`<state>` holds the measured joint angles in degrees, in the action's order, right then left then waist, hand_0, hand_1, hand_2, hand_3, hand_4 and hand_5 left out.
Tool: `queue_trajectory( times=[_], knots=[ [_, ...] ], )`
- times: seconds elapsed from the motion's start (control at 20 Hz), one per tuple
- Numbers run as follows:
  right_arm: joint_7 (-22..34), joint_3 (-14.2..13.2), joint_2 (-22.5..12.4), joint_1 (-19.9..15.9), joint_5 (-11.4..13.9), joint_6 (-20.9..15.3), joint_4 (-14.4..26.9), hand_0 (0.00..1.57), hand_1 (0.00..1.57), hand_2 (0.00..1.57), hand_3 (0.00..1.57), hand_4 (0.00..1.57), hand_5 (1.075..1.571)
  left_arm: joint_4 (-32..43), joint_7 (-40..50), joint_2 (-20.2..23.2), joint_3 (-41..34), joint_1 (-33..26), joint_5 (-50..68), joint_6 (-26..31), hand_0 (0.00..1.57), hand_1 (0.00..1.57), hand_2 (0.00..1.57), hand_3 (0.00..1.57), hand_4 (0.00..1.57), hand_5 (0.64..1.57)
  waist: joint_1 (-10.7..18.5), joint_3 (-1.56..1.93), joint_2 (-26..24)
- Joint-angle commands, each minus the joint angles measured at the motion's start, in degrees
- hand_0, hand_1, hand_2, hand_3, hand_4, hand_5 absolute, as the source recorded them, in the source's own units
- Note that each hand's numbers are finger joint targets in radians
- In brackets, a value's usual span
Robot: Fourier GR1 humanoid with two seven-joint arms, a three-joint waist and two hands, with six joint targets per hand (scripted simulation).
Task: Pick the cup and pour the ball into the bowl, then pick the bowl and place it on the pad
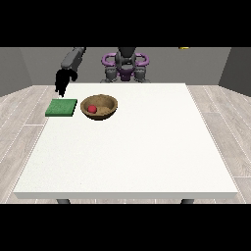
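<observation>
My hand at the view's left (62,82) hangs above the green pad (62,108), grip unclear; red ball (92,109) in wooden bowl (99,100) at pad's 3 o'clock.

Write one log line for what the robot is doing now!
ball: in bowl | bowl: on table, beside pad | hand at the view's left: raised behind pad, holding nothing

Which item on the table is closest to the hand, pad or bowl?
The green pad, just below the hand at the view's left; the wooden bowl lies farther right.
</observation>
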<state>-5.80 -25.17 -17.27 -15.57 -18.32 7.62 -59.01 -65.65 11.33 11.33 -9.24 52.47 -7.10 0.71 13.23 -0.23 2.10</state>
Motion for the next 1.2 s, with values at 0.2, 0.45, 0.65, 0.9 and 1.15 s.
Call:
queue_trajectory(
  times=[0.2,0.45,0.65,0.9,1.15],
  knots=[
    [-8.75,-0.81,2.93,-2.83,-0.29,0.03,7.77,0.0,0.0,0.0,0.0,0.74,1.568,-2.19,-2.31,10.46,-8.99,-1.24,12.43,13.82,0.0,0.0,0.0,0.0,1.05,1.558,2.11,0.27,7.06],
    [-15.29,0.75,5.68,-4.46,1.69,-0.82,13.6,0.0,0.0,0.0,0.0,0.61,1.557,-3.51,-0.05,13.21,-11.26,-3.62,16.89,17.49,0.0,0.0,0.0,0.0,0.98,1.552,1.54,0.29,7.27],
    [-15.68,0.39,2.86,-9.25,0.85,1.86,19.43,0.0,0.0,0.0,0.0,0.56,1.56,-4.67,2.05,16.5,-13.36,-3.58,19.26,18.02,0.0,0.0,0.0,0.0,1.01,1.535,0.11,0.29,9.48],
    [-21.71,1.05,2.66,-8.88,2.42,2.65,24.1,0.0,0.0,0.0,0.0,0.51,1.552,-6.96,1.29,19.39,-15.01,-6.98,21.75,20.54,0.0,0.0,0.0,0.0,1.02,1.538,-0.69,0.3,10.63],
    [-23.33,-0.58,1.16,-11.84,1.33,2.31,27.94,0.0,0.0,0.0,0.0,0.47,1.548,-11.77,3.9,18.42,-14.23,-7.01,22.8,17.99,0.0,0.0,0.0,0.0,1.01,1.539,0.25,0.33,12.36]
  ],
)
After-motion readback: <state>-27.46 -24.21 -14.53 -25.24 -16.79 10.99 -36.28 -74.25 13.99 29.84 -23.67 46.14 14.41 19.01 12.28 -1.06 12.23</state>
